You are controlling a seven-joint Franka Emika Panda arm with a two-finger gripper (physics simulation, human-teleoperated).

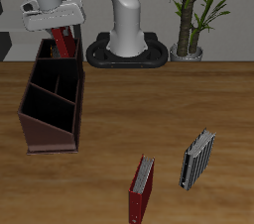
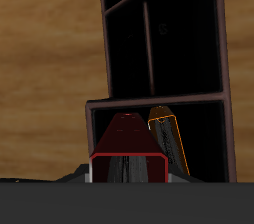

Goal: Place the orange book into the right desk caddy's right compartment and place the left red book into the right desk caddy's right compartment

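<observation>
My gripper [image 1: 57, 28] hangs over the back end of the right desk caddy [image 1: 45, 134], shut on the left red book [image 1: 64, 45], a dark-red book that points down and slightly tilted toward the caddy's rearmost compartment. The wrist view looks along the held red book [image 2: 127, 147] into that compartment. The orange book [image 2: 169, 137] stands inside that same compartment, close beside the red book. The maroon caddy wall [image 2: 229, 69] and its inner dividers frame dark compartments beyond. My gripper [image 2: 127, 173] shows only at the frame's edge.
A brighter red book [image 1: 142, 188] with a pale page edge stands near the table's front edge. A grey-and-black striped book [image 1: 196, 159] stands beside it. The robot base [image 1: 127, 50] and a potted plant [image 1: 190, 15] are at the back.
</observation>
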